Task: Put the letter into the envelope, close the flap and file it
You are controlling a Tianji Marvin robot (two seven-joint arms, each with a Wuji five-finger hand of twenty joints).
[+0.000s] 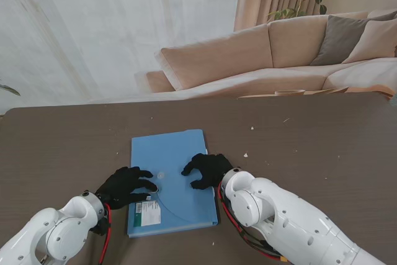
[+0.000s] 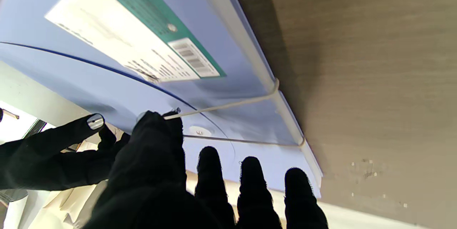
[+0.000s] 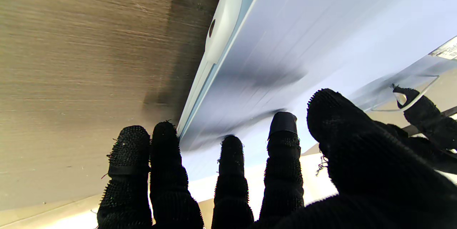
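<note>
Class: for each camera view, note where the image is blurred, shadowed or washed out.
Stand view: sharp, evenly lit, bright curtain behind. Left wrist view: envelope label soft, background overexposed beyond the left hand. Right wrist view: right hand casts smeared shadows on the envelope, its thumb out of focus.

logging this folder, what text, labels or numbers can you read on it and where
White-and-green label on the blue envelope: printed lines and a barcode, too blurred to read.
Same label in the stand view, near the left robot hand: too small to read.
No other text shows.
</note>
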